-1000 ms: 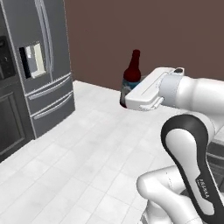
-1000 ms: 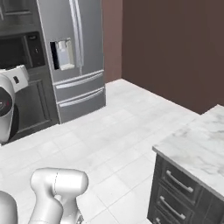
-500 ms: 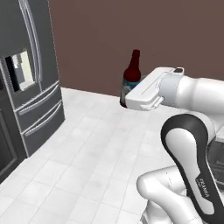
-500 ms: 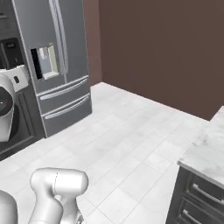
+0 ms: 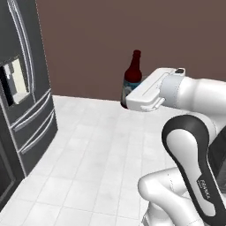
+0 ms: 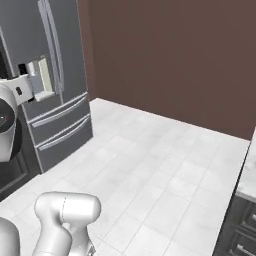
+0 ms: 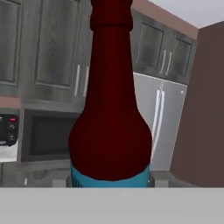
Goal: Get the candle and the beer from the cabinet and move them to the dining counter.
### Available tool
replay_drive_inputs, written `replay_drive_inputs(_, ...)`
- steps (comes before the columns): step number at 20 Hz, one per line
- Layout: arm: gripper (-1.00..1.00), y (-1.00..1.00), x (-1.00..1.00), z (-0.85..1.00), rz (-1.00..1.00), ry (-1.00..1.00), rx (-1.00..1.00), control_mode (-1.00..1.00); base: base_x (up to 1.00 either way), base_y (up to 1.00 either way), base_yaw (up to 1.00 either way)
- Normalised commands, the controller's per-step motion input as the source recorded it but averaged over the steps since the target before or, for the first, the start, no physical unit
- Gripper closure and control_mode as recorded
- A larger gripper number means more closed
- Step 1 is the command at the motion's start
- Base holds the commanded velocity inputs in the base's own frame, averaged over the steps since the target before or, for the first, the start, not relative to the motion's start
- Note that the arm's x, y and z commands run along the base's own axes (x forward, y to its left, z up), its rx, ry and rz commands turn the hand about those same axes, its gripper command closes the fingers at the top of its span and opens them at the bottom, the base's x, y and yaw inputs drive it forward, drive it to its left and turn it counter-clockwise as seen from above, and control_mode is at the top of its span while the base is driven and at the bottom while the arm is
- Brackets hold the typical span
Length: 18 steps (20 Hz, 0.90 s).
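Gripper (image 5: 126, 99) pinches the upright beer (image 5: 132, 75). Hand view adds a teal label band around its base; no lettering readable. Right base view adds a fridge (image 6: 55, 75).

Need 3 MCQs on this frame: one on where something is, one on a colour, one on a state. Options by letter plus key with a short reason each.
1. Where is the beer?
A. On the floor tiles
B. In the gripper, carried above the floor
C. On a fridge shelf

2. What colour is the band at the bottle's lower body in the hand view?
A. Yellow
B. White
C. Teal-blue

3. How does the bottle stand?
A. Upright, neck up
B. Lying on its side
C. Upside down

Key: 1 B, the left base view shows the bottle rising from the hand, clear of the tiles. 2 C, a teal-blue band rings the dark red-brown glass. 3 A, the narrow neck points up in the left base view, with the fridge doors shut beside it.
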Motion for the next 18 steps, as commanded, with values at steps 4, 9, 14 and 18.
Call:
replay_drive_inputs(4, 1.0, 0.0, 0.0, 0.0, 0.0, 0.0, 0.0, 1.0, 0.52, 0.43, -0.4)
replay_drive_inputs(9, 1.0, 0.0, 0.0, 0.0, 0.0, 0.0, 0.0, 1.0, 0.47, 0.39, -0.42)
replay_drive_inputs(14, 1.0, 0.0, 0.0, 0.0, 0.0, 0.0, 0.0, 1.0, 0.49, 0.42, -0.42)
replay_drive_inputs(18, 1.0, 0.0, 0.0, 0.0, 0.0, 0.0, 0.0, 1.0, 0.5, 0.46, -0.41)
